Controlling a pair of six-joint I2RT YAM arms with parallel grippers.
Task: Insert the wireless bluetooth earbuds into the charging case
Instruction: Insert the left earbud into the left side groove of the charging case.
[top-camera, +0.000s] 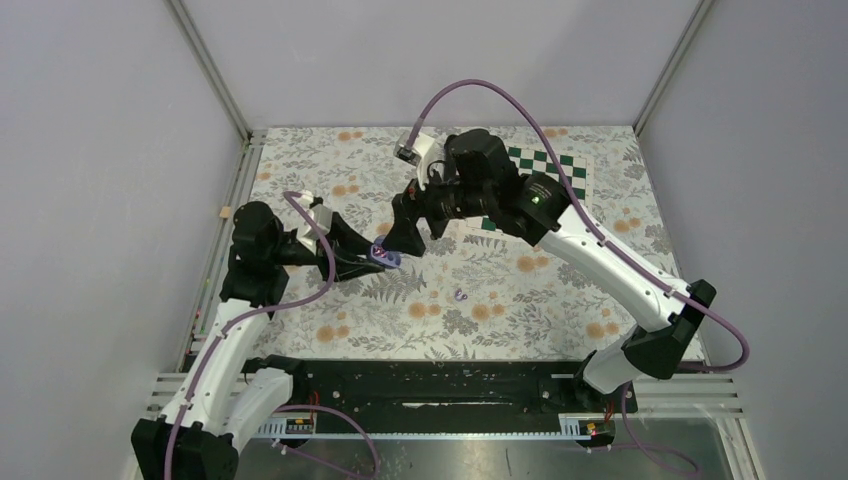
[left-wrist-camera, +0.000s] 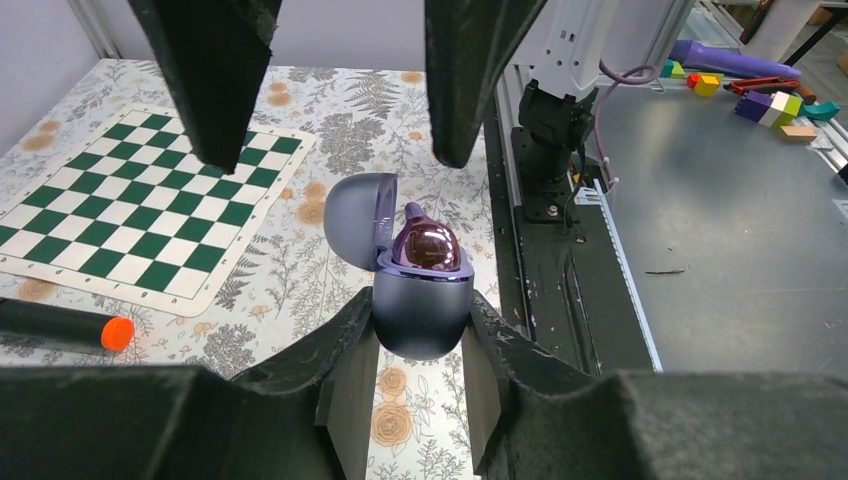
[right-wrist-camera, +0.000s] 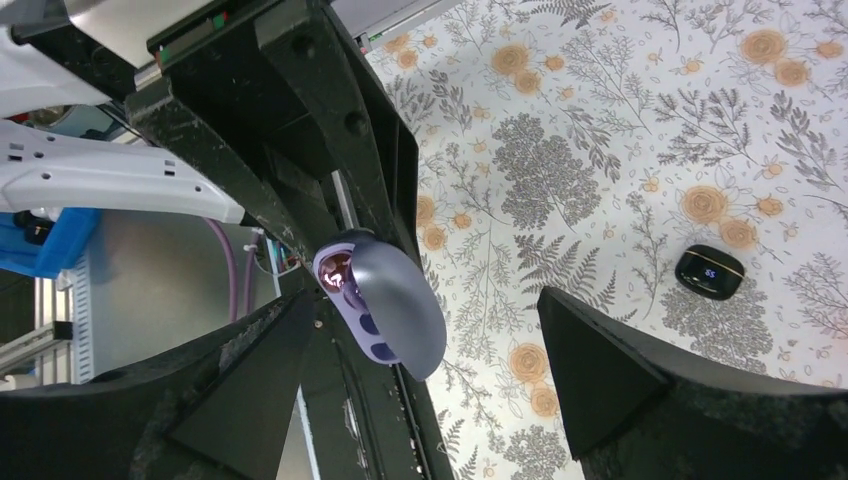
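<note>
My left gripper (top-camera: 372, 257) is shut on a lilac charging case (top-camera: 386, 259) and holds it above the table. In the left wrist view the case (left-wrist-camera: 420, 290) sits between my fingers (left-wrist-camera: 345, 360) with its lid (left-wrist-camera: 355, 215) open. One shiny purple earbud (left-wrist-camera: 428, 247) is seated in it, and it also shows in the right wrist view (right-wrist-camera: 335, 270) beside an empty socket. My right gripper (top-camera: 410, 235) hangs open just above the case (right-wrist-camera: 385, 300), jaws wide apart and empty. A second lilac earbud (top-camera: 459, 295) lies loose on the table, right of the case.
A green chessboard mat (top-camera: 560, 170) lies at the back right. A black tube with an orange end (left-wrist-camera: 60, 325) lies near it. A small black oval case (right-wrist-camera: 708, 270) with a lit display sits on the floral cloth. The arm bases stand along the near edge.
</note>
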